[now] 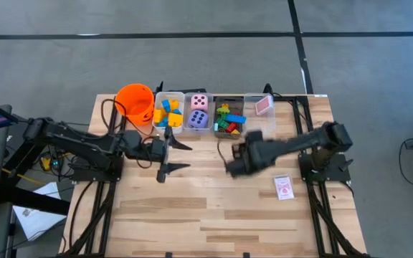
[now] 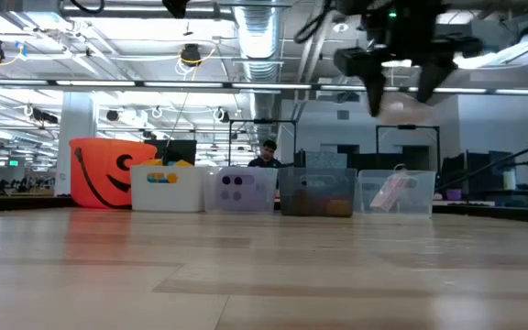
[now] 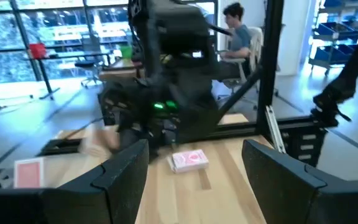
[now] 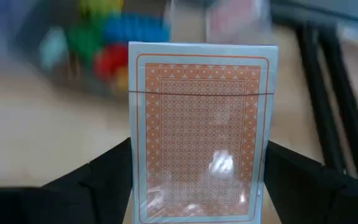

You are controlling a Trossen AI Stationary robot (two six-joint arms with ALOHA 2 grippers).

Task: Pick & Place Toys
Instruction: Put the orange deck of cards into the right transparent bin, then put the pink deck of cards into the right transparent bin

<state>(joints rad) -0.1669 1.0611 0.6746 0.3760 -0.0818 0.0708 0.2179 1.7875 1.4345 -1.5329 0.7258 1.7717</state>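
Observation:
My right gripper (image 1: 234, 163) hangs above the table's middle, shut on a pack of cards (image 4: 201, 130) with a white-framed orange back. A second pack (image 1: 284, 188) lies flat on the table at the right. At the far edge a row of bins holds toys: yellow and blue blocks (image 1: 168, 113), two dice (image 1: 198, 112), mixed blocks (image 1: 229, 119), and a card pack (image 1: 263, 107). My left gripper (image 1: 179, 156) hovers left of centre, open, with nothing between its fingers (image 3: 126, 177). My right gripper pinches the pack between its two fingers, one on each long edge (image 4: 137, 165), at the pack's lower half. The pack stands upright between the fingers, its patterned back facing the wrist camera. In the low view the gripper (image 2: 399, 87) is high above the tabletop, so the pack is lifted clear.
An orange bucket (image 1: 136, 102) stands left of the bins at the far edge. The wooden tabletop (image 1: 214, 215) stretches bare toward the near edge. A person sits in the room beyond the table.

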